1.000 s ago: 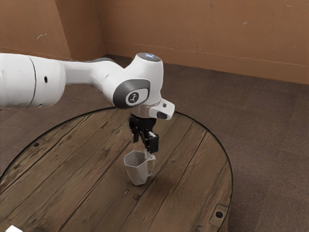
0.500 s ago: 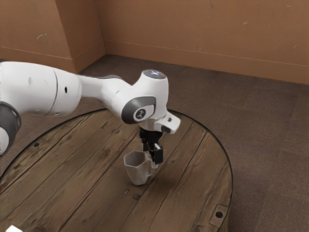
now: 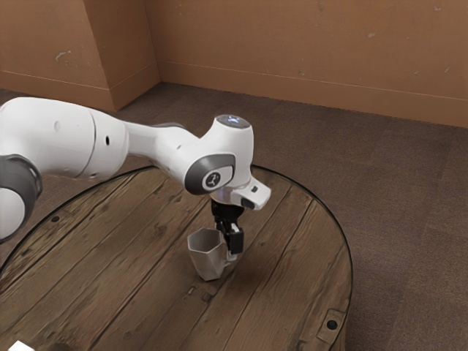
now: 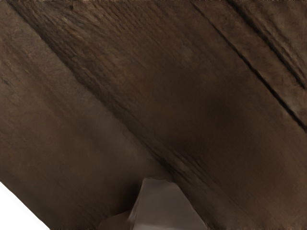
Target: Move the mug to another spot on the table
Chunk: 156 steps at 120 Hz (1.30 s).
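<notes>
Gripper hangs pointing down at the centre of the exterior view, low against the mug, on the side facing the exterior view's right. Whether it is clenched on the mug or released I cannot tell, since the black hand and the mug's edge overlap there. The mug is pale grey with faceted walls and stands upright, mouth open upward. It sits on the counter just below the middle of the frame, near the counter's middle.

The counter is round, built of dark wooden planks with a thin black rim, and takes up the lower half of the frame. The white arm comes in from the exterior view's left and bends down over the mug. Brown carpeted floor lies beyond the counter, with a tan wall across the top of the frame.

In the wrist view a pale, blurred part of the mug shows just under the hand, against the counter's dark planks — their grain runs diagonally.
</notes>
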{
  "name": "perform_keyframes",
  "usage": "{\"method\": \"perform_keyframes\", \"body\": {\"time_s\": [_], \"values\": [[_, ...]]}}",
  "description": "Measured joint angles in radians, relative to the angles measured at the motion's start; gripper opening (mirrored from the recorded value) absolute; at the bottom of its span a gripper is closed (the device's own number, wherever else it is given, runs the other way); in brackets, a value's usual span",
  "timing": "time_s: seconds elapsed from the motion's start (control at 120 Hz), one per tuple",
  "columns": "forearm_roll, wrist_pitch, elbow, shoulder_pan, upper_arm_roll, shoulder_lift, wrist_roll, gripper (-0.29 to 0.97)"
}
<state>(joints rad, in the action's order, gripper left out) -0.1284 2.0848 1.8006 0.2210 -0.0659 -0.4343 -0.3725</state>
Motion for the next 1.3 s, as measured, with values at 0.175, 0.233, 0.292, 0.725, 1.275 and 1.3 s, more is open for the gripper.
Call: {"method": "perform_keyframes", "body": {"time_s": [0.175,0.233,0.292,0.725,1.275,1.3], "values": [[0.003,0.001,0.0,0.001,-0.001,-0.002,-0.023,0.68],[0.004,0.001,0.0,0.001,-0.001,-0.003,-0.031,0.67],[0.005,0.001,0.001,0.001,-0.001,-0.003,-0.038,0.66],[0.007,-0.036,0.011,0.003,-0.003,-0.01,-0.083,0.63],[-0.013,-0.051,0.007,0.0,0.0,-0.016,-0.106,0.35],[-0.012,-0.05,0.007,0.0,0.0,-0.016,-0.106,0.34]]}}
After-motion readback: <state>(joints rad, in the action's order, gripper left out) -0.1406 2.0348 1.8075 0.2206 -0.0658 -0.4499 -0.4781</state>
